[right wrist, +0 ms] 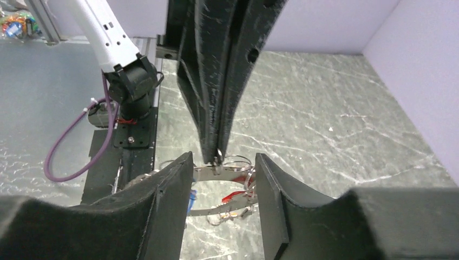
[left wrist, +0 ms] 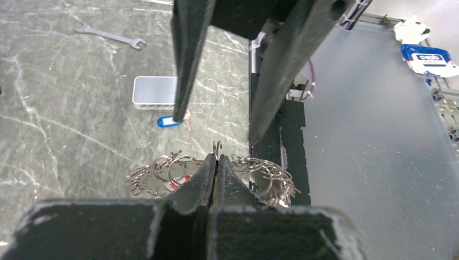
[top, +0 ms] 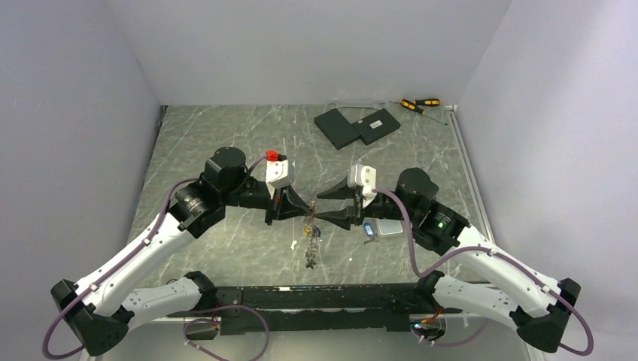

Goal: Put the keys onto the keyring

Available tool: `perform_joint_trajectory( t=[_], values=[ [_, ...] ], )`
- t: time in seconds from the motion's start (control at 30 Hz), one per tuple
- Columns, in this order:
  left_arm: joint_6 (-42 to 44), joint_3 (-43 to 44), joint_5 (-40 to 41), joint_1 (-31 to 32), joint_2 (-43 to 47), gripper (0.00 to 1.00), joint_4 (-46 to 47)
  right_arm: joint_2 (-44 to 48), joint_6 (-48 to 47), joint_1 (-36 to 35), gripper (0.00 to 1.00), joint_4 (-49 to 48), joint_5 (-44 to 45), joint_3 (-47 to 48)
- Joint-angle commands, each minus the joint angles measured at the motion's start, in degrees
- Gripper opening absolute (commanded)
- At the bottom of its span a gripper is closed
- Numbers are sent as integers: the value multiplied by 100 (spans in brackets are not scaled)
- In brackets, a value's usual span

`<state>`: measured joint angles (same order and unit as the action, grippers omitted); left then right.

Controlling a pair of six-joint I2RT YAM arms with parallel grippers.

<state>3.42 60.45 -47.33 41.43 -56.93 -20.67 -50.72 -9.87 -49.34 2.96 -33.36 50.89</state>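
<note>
Your left gripper [left wrist: 215,163] pinches the keyring [left wrist: 162,169] tight between its closed fingertips, the ring's small wire loops fanned out around the jaws' tips. Your right gripper [right wrist: 222,197] faces it tip to tip, jaws parted with the ring between them. Beyond the left jaws' tips, a blue-tagged key [left wrist: 168,122] lies on the table beside a pale slab [left wrist: 154,91].

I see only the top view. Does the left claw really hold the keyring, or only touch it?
Observer: It holds it. The left claw is shut on the keyring's wire.
Operator: And the other one?
Observer: The right claw is open, with the keyring between its fingers.
Operator: Any coloured key on it?
Observer: Yes, a red tag shows among those hanging on it.
</note>
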Motion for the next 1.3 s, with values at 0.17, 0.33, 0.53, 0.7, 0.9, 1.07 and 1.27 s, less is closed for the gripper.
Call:
perform_joint_trajectory(
  t=[0.17, 0.33, 0.53, 0.7, 0.9, 1.07, 1.27],
  values=[
    [396, 257, 192, -21, -99, 0, -2, 410, 41, -40, 53, -327, 219, -145],
    [551, 233, 425, -21, -120, 0, 109, 671, 145, -40, 56, -483, 870, -424],
    [710, 209, 652, -23, -196, 0, 112, 839, 622, -32, 65, -713, 2376, -772],
    [756, -249, 1234, -21, 46, 0, 489, 549, 1635, -32, 70, 101, 4831, -588],
    [823, -613, 1547, -30, 305, 0, 692, 26, 2901, -32, 73, 1653, 5946, -145],
    [913, -755, 1710, -54, 429, 0, 739, -350, 4208, -32, 73, 2707, 6275, 1],
    [960, -872, 2166, -66, 721, 0, 711, -524, 6179, -35, 73, 3480, 6292, -301]
  ],
)
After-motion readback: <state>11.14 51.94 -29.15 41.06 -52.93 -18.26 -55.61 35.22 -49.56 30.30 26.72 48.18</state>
